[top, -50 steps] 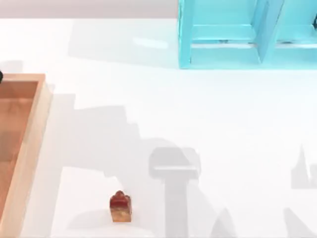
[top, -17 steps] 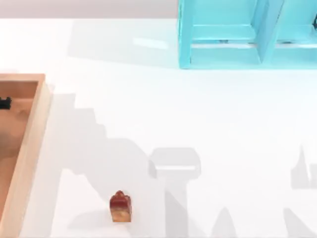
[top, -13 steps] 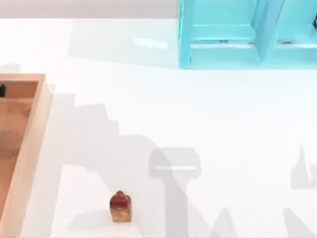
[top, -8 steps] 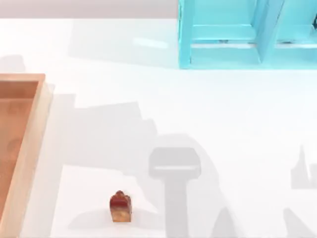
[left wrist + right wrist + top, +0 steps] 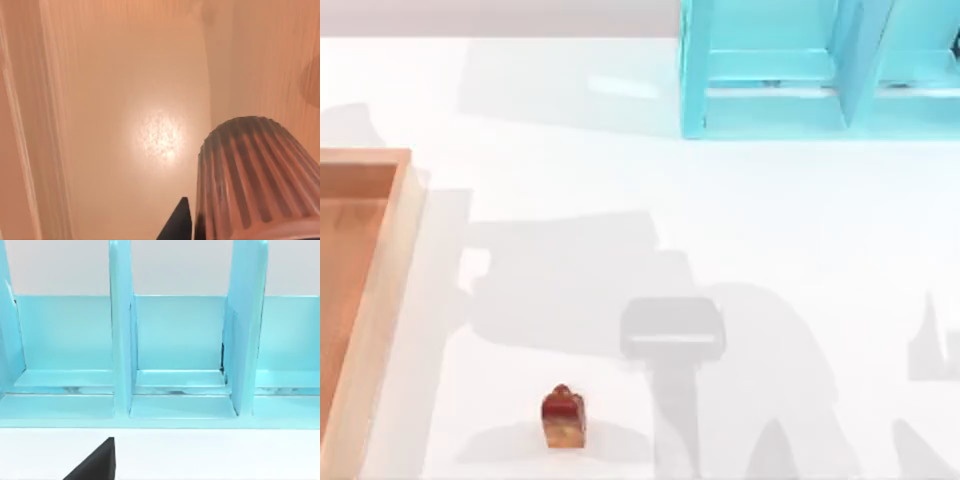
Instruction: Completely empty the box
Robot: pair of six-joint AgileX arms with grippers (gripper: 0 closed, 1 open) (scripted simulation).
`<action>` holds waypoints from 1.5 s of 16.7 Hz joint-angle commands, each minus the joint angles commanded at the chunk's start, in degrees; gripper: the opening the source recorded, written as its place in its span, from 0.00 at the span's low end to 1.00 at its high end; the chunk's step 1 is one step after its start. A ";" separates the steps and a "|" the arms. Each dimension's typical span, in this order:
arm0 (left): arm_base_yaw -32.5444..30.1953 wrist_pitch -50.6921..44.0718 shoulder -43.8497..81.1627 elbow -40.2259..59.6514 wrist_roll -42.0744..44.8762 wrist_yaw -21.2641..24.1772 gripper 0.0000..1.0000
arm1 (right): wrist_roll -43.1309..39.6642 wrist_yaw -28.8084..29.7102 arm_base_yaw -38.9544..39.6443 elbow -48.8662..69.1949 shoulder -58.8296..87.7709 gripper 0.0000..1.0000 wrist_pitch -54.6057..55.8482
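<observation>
The left gripper [image 5: 192, 220] carries a ribbed brownish cup-like object [image 5: 250, 175] over the box's [image 5: 380, 290] orange-brown floor; one dark fingertip [image 5: 177, 225] shows beside it. The box sits at the table's left edge, cut off there. A small red-topped cake-like piece [image 5: 563, 417] already stands outside, near the front. I judge emptying well along, though hidden box floor may hold more. The right gripper [image 5: 95, 462] faces the turquoise shelf unit [image 5: 175, 350], its opening unclear.

The box [image 5: 382, 300] lies flat at the desk's left edge, open-topped and shallow, with thick light-tan walls and an orange-brown floor. The floor part seen from above is bare. In the left wrist view a ribbed brown cup-shaped thing [image 5: 255, 175] is over the box floor [image 5: 140, 125].
</observation>
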 joint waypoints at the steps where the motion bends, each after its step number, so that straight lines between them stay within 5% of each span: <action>1: -0.13 -0.04 0.12 0.12 -0.13 -0.01 0.00 | 0.00 0.00 0.00 0.00 0.00 1.00 0.00; 5: -6.07 -0.62 5.77 5.54 -6.05 -0.34 0.00 | 0.00 0.00 0.00 0.00 0.00 1.00 0.00; 15: -35.76 -0.45 29.29 28.18 -35.43 -1.85 0.00 | 0.00 0.00 0.00 0.00 0.00 1.00 0.00; 25: -37.23 3.17 30.42 25.47 -36.96 -1.80 0.00 | 0.00 0.00 0.00 0.00 0.00 1.00 0.00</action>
